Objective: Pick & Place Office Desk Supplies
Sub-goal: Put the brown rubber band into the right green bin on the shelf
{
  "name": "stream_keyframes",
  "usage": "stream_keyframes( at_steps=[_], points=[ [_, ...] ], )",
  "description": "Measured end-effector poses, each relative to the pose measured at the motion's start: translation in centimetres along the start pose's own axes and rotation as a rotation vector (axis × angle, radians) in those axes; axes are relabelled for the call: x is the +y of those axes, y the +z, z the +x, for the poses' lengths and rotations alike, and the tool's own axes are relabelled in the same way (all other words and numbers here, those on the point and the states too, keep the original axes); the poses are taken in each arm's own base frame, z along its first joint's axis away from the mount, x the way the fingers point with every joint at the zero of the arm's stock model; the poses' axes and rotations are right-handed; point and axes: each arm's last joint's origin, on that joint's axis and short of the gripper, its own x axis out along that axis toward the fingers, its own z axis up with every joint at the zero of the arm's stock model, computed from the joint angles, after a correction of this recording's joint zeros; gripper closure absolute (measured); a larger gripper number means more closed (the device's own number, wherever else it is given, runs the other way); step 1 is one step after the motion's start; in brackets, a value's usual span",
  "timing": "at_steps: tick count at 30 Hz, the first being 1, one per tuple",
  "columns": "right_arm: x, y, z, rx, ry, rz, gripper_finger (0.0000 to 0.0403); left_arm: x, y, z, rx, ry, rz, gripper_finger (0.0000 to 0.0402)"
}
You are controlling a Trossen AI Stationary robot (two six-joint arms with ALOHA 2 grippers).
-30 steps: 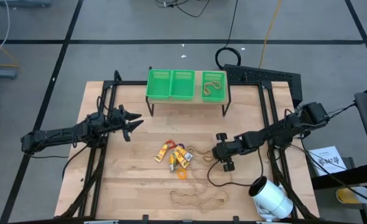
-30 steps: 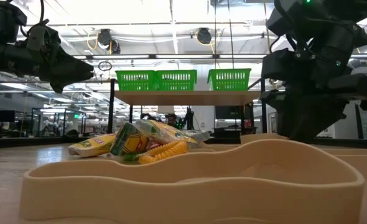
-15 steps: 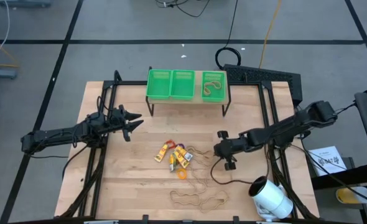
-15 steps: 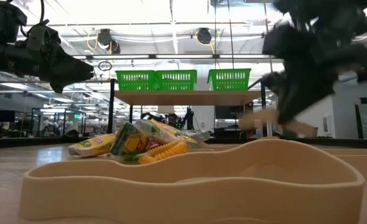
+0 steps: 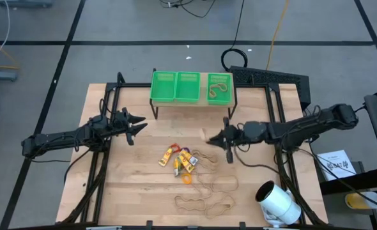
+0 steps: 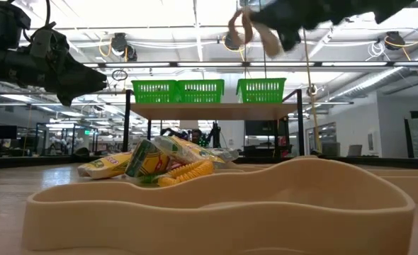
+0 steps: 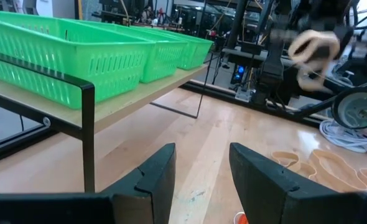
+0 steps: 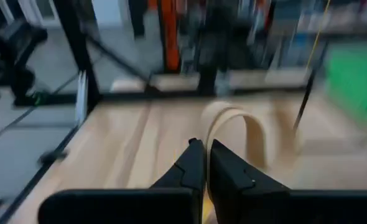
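My right gripper (image 5: 215,136) is raised above the table's middle, short of the green baskets (image 5: 190,87), and is shut on a tan rubber band (image 8: 232,126). In the low view the band (image 6: 254,31) shows high up. My left gripper (image 5: 139,125) hovers open over the table's left half; its fingers (image 7: 162,177) are spread. On the table lie a pile of yellow oblong packs (image 5: 179,159), an orange ring (image 5: 187,179) and loose tan bands (image 5: 204,204). The right-hand basket holds tan bands (image 5: 219,89). My right gripper pinches the tan rubber band between its two shut fingers (image 8: 199,163). The fingers come roughly level from the table's right. The band's loop (image 8: 250,134) curls out beyond the fingertips, lifted clear of the table.
The three green baskets stand on a raised shelf (image 5: 192,102) with dark legs at the far edge. A large white cylinder (image 5: 278,202) lies at the near right corner. A wavy tan band (image 6: 216,195) fills the low view's foreground. Bare wood lies between the arms.
My right gripper has risen from the table surface and moved toward the far edge and the baskets, tipping from pointing down to roughly level. The tan rubber band has come up with it and is now lifted clear of the table.
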Motion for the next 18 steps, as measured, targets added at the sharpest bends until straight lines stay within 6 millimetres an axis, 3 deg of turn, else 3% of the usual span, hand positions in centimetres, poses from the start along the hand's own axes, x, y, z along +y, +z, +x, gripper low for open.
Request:
stream_keyframes(
  at_steps=[3, 8, 13, 18],
  points=[
    [-1.0, 1.7, -0.1, -0.168, -0.082, -0.087, 0.0396, 0.0, 0.0, 0.0, 0.000, 0.000, 0.000, 0.0243],
    [-4.1, 3.6, -0.8, -0.349, -0.420, -0.097, 0.0397, 0.0, 0.0, 0.0, -0.001, 0.000, 0.000, 0.0243],
    [-8.0, 5.0, -1.1, -0.307, -0.670, -0.055, 0.0400, 0.0, 0.0, 0.0, -0.001, 0.000, 0.000, 0.0243],
    [-11.0, 5.8, -0.4, -0.093, -0.774, -0.019, 0.0400, 0.0, 0.0, 0.0, 0.000, 0.000, 0.000, 0.0243]
  ],
)
